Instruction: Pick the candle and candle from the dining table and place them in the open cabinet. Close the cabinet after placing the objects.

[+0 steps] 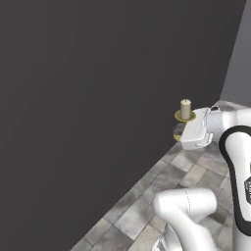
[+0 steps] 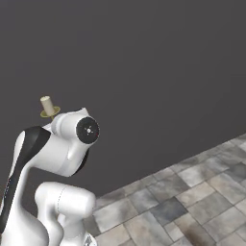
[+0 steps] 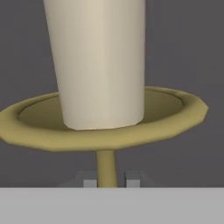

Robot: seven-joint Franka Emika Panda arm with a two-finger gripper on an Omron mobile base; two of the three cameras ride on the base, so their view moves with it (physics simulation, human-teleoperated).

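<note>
Right now the pincer (image 3: 106, 178) is closed almost all the way on the thin brass stem of a candle holder, one small grey fingertip (image 3: 89, 178) pressed against each side of that stem. In the hand view the stem rises straight up from between the tips into the underside of a wide brass dish, and a thick cream candle (image 3: 100, 61) stands upright in the middle of the dish, its top cut off by the edge of the picture.

From the left base view the same candle (image 1: 185, 109) sits directly above the pincer (image 1: 178, 131), upright on its dish, with the white hand just to the right of it and the arm bending back and down from there. From the right base view the candle (image 2: 47, 105) peeks out above and behind the round white wrist joint, leaning a little in the picture; the fingers themselves are hidden by the arm there.

Beyond the candle, on the far side from the arm, stands a plain dark grey wall (image 1: 98, 98). Below the pincer and well apart from it lies a floor (image 2: 192, 192) of grey and brown stone tiles, which meets the foot of the wall.
</note>
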